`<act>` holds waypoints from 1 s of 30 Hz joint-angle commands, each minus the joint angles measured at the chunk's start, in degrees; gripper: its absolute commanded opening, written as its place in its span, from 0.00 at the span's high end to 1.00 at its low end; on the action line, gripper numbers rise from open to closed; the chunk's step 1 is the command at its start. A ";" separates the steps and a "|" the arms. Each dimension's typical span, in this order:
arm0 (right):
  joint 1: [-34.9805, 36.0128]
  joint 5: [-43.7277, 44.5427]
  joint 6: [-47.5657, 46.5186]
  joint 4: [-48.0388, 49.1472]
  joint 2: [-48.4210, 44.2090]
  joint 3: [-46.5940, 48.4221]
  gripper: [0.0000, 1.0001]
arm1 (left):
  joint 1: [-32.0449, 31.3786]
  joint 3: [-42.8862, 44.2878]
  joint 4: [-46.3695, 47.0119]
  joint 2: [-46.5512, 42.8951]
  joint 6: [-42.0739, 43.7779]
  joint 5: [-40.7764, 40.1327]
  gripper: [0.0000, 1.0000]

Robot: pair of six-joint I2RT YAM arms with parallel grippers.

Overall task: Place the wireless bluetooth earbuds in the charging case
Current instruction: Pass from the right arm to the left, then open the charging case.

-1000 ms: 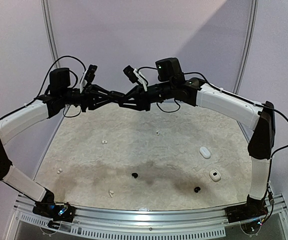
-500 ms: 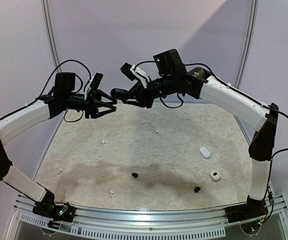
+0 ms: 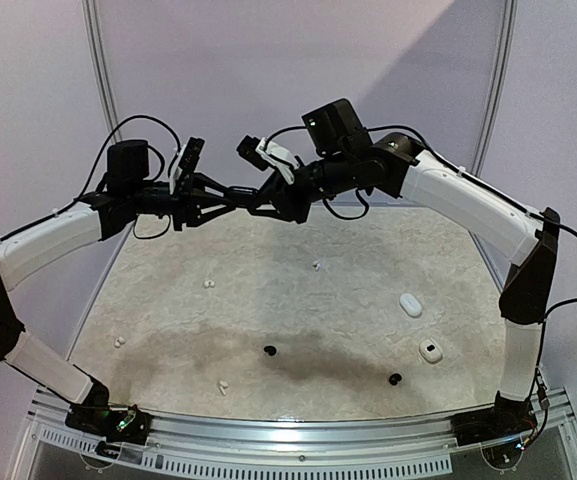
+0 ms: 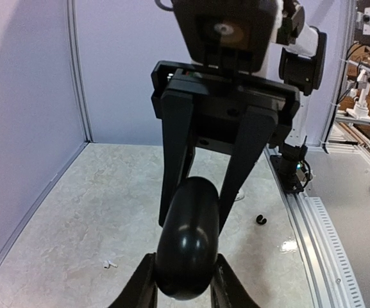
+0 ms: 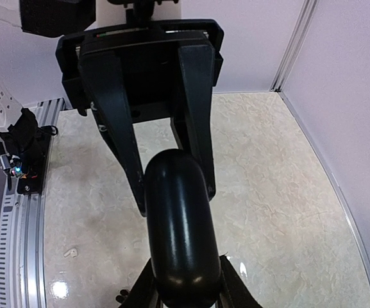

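Note:
A black pebble-shaped charging case [image 3: 239,191] hangs high above the table between both arms. My left gripper [image 4: 185,290] is closing on its near end, a finger [image 4: 141,290] at each side. My right gripper [image 5: 182,292] is shut on the opposite end, and its fingers [image 4: 175,160] show behind the case [image 4: 188,242] in the left wrist view. The case [image 5: 179,224] looks closed. On the table lie white earbuds [image 3: 208,283] [image 3: 316,266] [image 3: 119,341] and black earbuds [image 3: 270,351] [image 3: 395,379], far below both grippers.
Two white cases [image 3: 410,304] [image 3: 430,350] sit at the right side of the marbled table [image 3: 348,310]. Another white earbud [image 3: 222,386] lies near the front rail [image 3: 298,432]. Lilac walls close off the back and sides.
A second ago both grippers held the case. Half a second ago the left gripper had let go and drawn back to the left. Now it is back, closing on the case.

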 commanded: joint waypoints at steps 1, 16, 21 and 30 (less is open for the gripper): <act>0.03 0.08 0.05 0.04 -1.55 1.39 1.00 | -0.72 -1.30 4.23 0.46 -2.45 1.12 0.78; -0.01 -0.02 1.71 3.55 -1.99 0.01 0.62 | -0.98 -2.41 5.15 -0.02 -3.12 -0.20 1.00; -0.01 0.10 2.13 5.22 -2.11 -1.52 0.47 | -1.03 -2.72 5.86 -0.34 0.51 -0.31 1.00; -0.34 1.36 3.04 6.72 -1.08 -1.47 0.53 | -1.20 -2.49 0.68 -0.81 11.16 1.18 1.00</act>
